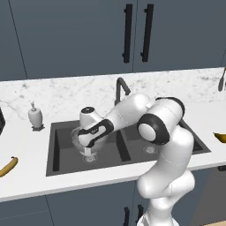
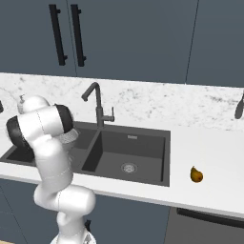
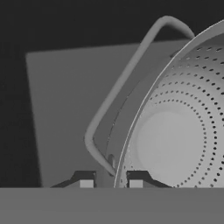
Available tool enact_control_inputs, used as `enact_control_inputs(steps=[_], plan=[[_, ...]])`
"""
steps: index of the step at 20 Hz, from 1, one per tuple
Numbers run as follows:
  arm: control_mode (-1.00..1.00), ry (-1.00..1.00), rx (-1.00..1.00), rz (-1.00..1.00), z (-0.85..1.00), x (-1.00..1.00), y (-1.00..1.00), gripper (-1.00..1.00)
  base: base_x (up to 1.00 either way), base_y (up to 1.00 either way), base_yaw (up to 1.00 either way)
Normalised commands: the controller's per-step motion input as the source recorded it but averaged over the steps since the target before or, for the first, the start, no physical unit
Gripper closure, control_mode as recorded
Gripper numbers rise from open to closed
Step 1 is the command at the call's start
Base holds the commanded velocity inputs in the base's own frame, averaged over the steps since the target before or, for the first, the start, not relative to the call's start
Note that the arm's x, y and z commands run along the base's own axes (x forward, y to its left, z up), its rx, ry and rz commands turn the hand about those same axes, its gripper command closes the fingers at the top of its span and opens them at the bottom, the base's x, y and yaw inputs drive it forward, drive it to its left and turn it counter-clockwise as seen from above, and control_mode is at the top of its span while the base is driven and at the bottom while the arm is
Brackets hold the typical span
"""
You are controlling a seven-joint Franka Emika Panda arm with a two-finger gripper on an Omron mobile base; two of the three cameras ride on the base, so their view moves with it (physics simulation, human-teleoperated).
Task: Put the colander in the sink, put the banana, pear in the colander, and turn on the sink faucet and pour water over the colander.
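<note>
Dark blue-grey cabinets [image 1: 66,35] with black bar handles hung above a white marble counter [image 1: 57,95], and the charcoal sink [image 1: 62,132] was set into that counter with a divider between its two basins. From the left base view the arm bent down into the left basin, where the gripper [image 1: 89,152] pointed downward and met the colander [image 1: 78,137] at its rim.

In the hand view the two fingertips [image 3: 85,183] stood a small way apart, one on each side of the colander's [image 3: 175,131] rim wall; they appeared to pinch the rim, though the contact itself was cut off at the bottom of the picture. The pale perforated bowl opened to the right of the fingers, and its thin looped wire handle [image 3: 118,87] arched away on their left and above them. Beyond the fingers lay the flat dark floor of the basin [image 3: 61,113].

The sink faucet [image 1: 120,86] rose behind the divider, past the gripper and a little to its right, its spout bent forward. A white soap dispenser [image 1: 35,117] stood on the counter to the left of the fingers, near the sink's back corner. The banana [image 1: 9,166] lay on the counter well to the left of the gripper, outside the sink. In the right base view the pear [image 2: 196,175] sat upright on the counter beyond the right basin, far from the gripper, and the colander [image 2: 71,137] showed as a sliver behind the arm.
</note>
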Motion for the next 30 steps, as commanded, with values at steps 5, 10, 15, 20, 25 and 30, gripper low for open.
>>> enact_control_inputs(steps=[5, 10, 15, 20, 25, 30], plan=[[-1.00, 0.00, -0.02, 0.00, -0.40, 0.35, 0.11, 1.00, 0.00, 0.00, 0.00], [-1.00, 0.00, -0.05, 0.00, -0.42, 0.23, 0.23, 1.00, 0.00, 0.00, 0.00], [-1.00, 0.00, -0.02, 0.00, -0.24, 0.06, 0.13, 1.00, 0.00, 0.00, 0.00], [-1.00, 0.01, 0.00, -0.04, -0.02, 0.00, 0.14, 1.00, 0.00, 0.00, 0.00], [-1.00, 0.12, 0.00, -0.11, -0.03, 0.00, 0.11, 1.00, 0.00, 0.00, 0.00], [-1.00, 0.09, -0.01, -0.27, -0.02, 0.00, -0.12, 1.00, 0.00, 0.00, 0.00]])
